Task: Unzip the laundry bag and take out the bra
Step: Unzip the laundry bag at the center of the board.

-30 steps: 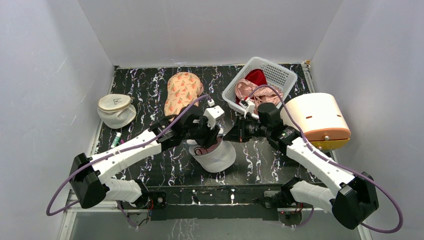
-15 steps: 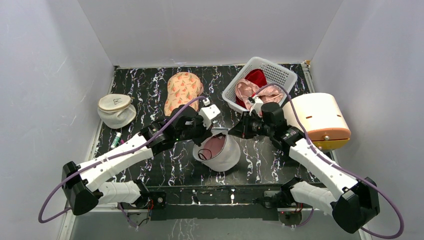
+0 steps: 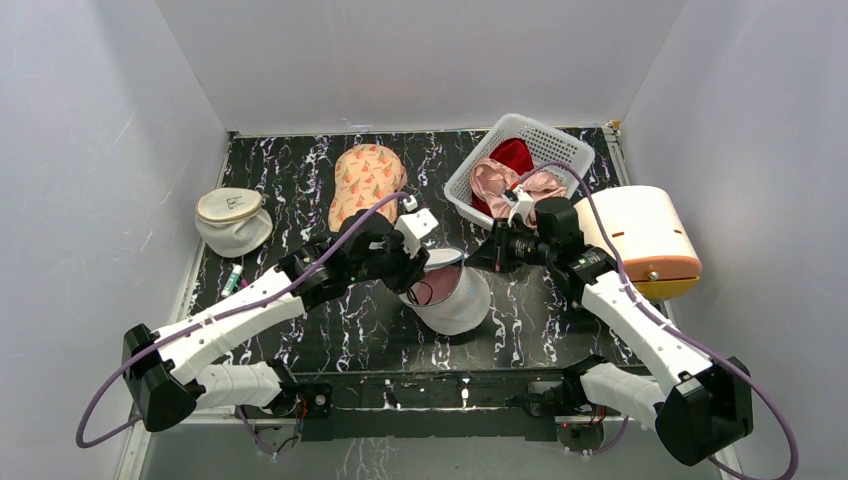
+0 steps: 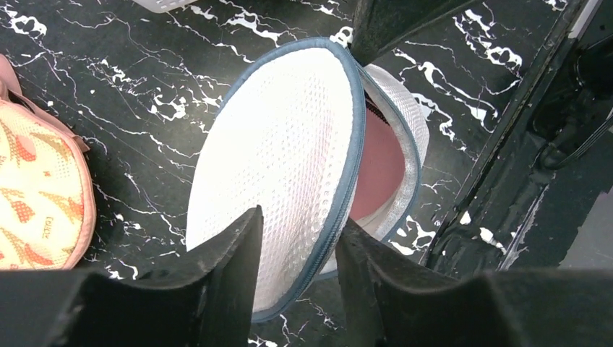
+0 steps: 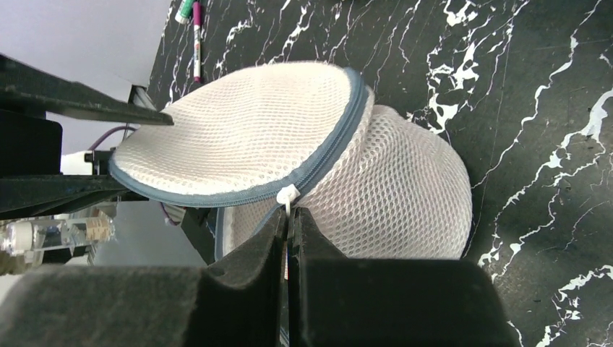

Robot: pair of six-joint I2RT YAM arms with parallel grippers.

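The laundry bag (image 3: 458, 303) is upright but tilted at the table's middle, its zip partly undone and its round lid (image 4: 282, 166) lifted. My left gripper (image 3: 418, 272) has the lid's zipped rim between its open fingers (image 4: 300, 224). My right gripper (image 3: 478, 262) is shut on the white zip pull (image 5: 288, 195), fingers pressed together (image 5: 289, 217). Through the gap a smooth pinkish surface (image 4: 376, 170) shows with a dark loop (image 3: 420, 293). I cannot tell whether it is the bra.
A mesh pouch with a cream top (image 3: 232, 220) sits at far left, pens (image 3: 233, 278) near it. An orange patterned pouch (image 3: 366, 180) lies behind. A white basket (image 3: 552, 143) with pink and red cloth and a cream drum (image 3: 640, 240) stand at the right.
The bag's lid has lifted open, showing pink inside. The bag and the right gripper have shifted right and slightly toward the back.
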